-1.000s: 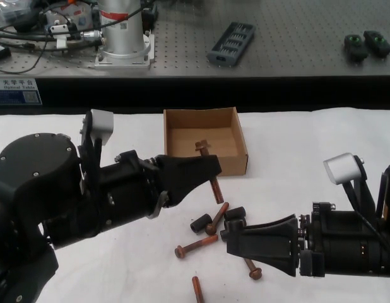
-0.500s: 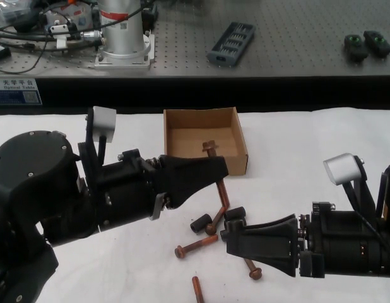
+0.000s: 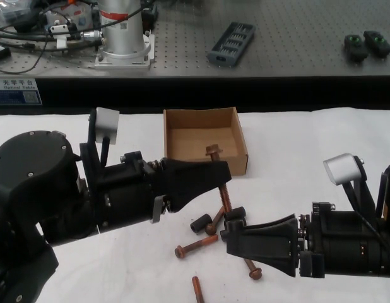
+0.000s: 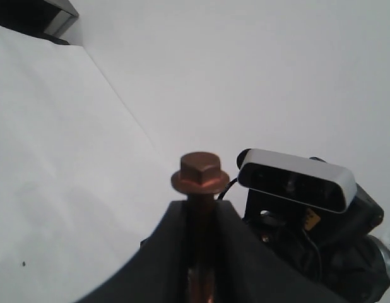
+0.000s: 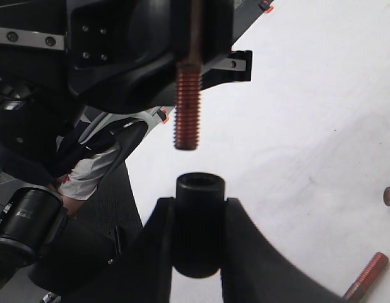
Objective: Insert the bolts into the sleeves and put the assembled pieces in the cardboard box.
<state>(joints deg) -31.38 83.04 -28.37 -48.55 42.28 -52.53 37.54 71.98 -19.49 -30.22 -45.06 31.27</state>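
1. Nearest me on the white-covered table lie spare copper-coloured bolts and one loose black sleeve. They sit close under the two arms, so I judge a low dip could knock them.
2. The right gripper is clamped on a short black cylindrical sleeve with its bore turned upward. I take that as the way to present the hole to the bolt.
3. The left gripper pinches a copper-coloured hex flange-head bolt by the shank just under the head, head up and thread down. From the right wrist, the threaded tip hangs just above the sleeve's mouth — apart from it and a little off centre. I'd want it lined up before lowering.
4. Just beyond both grippers stands the open brown cardboard box, near enough for a short carry once the pair is joined.
5. Farthest off is a perforated metal table carrying a dark ribbed rack and a silver post — well apart from the work.
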